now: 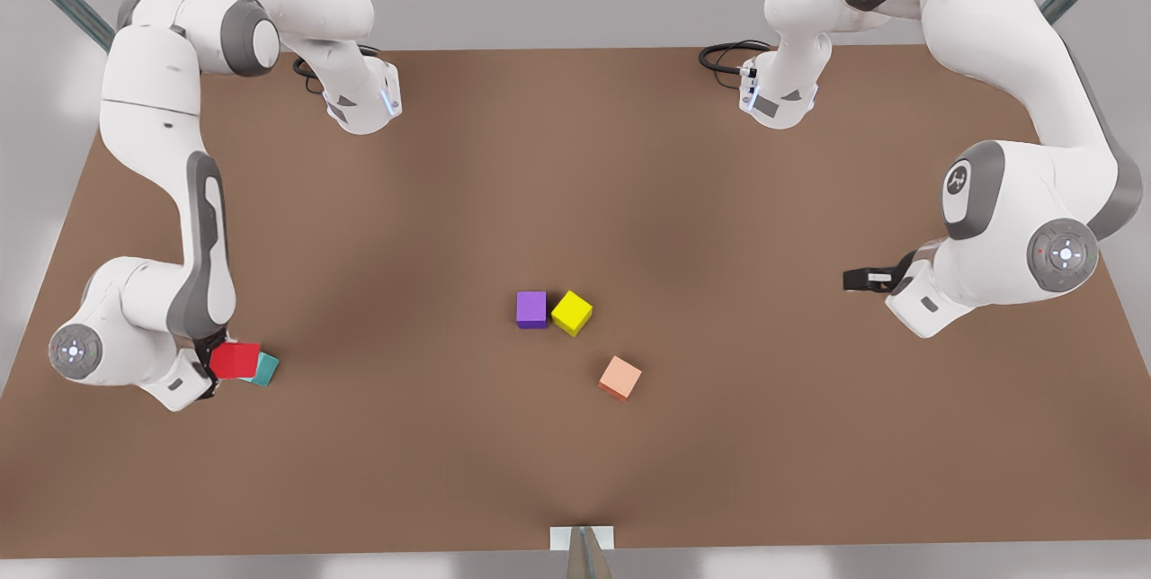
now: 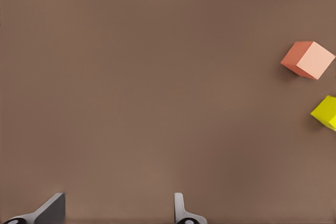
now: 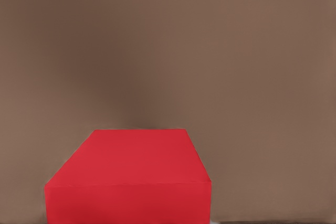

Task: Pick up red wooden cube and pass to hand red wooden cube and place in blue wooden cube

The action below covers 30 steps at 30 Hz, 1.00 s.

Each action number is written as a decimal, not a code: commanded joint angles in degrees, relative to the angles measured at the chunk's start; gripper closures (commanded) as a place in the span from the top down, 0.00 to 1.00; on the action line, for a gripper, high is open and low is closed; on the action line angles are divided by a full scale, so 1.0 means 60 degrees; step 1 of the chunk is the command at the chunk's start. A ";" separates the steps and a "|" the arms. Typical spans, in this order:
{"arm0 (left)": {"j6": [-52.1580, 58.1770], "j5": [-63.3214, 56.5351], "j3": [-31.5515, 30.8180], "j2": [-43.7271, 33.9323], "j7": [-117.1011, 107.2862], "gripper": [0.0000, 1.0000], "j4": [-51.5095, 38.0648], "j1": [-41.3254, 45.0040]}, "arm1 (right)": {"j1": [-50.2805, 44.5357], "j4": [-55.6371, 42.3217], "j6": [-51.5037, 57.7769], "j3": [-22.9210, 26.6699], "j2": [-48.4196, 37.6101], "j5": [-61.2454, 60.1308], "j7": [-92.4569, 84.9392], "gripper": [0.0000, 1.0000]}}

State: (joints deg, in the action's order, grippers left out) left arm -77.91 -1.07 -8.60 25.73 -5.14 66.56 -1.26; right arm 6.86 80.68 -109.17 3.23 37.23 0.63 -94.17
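Partly hidden: small teal blue wooden cube (image 1: 268, 370) at the front view's left, most of it covered by the bright red wooden cube (image 1: 236, 360), just one edge strip showing. Impossible to tell whether the two touch. Cut off by the frame edge in the left wrist view: plain yellow cube (image 2: 327, 112).

Counted on the brown table (image 1: 719, 201): four cubes, one of each colour. Purple cube (image 1: 531, 308) and the yellow one touching near the middle, pale peach cube (image 1: 620, 378) near them but apart.

Right gripper (image 1: 212, 365) at the front view's left, fingers mostly hidden, clamped on the red cube. Left gripper (image 1: 861, 279) at the front view's right, waiting well apart from all cubes, fingers (image 2: 52, 211) spread wide with nothing between.
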 commanded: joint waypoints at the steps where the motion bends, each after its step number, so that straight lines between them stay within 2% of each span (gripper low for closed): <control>1: 0.0035 0.0003 -0.0003 -0.0011 0.0197 1.00 -0.0004 -0.0009 | 0.0057 0.0162 -0.1800 0.0018 -0.0039 -0.0017 0.1764 0.59; 4: 0.0035 -0.0027 0.0012 -0.0011 0.0255 1.00 -0.0004 -0.0053 | 0.0160 0.0865 -0.2665 0.0076 -0.0229 0.0070 0.1735 0.59; 11: 0.0050 -0.0027 0.0012 0.0048 0.0255 1.00 -0.0004 -0.0126 | 0.0189 0.1832 -0.2665 0.0384 -0.0507 0.0100 0.1691 0.60; 24: 0.0036 -0.0041 0.0026 0.0062 0.0226 1.00 -0.0004 -0.0112 | 0.0175 0.2564 -0.3090 0.0413 -0.0464 0.0100 0.1720 0.61; 25: 0.0050 -0.0041 0.0026 0.0048 0.0226 1.00 -0.0004 -0.0112 | 0.0175 0.2564 -0.3090 0.0413 -0.0449 0.0100 0.1720 0.66; 26: 0.0050 -0.0041 0.0012 0.0048 0.0226 1.00 -0.0004 -0.0112 | 0.0204 0.2564 -0.3090 0.0399 -0.0449 0.0041 0.1735 1.00; 30: 0.0050 -0.0041 0.0012 0.0062 0.0226 1.00 -0.0004 -0.0112 | 0.0233 0.2579 -0.3017 0.0399 -0.0464 0.0041 0.1720 1.00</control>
State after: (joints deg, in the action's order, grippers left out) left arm -77.65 -1.29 -8.47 26.12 -4.00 66.54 -1.93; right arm 8.24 96.17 -127.10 5.62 34.53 0.93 -85.85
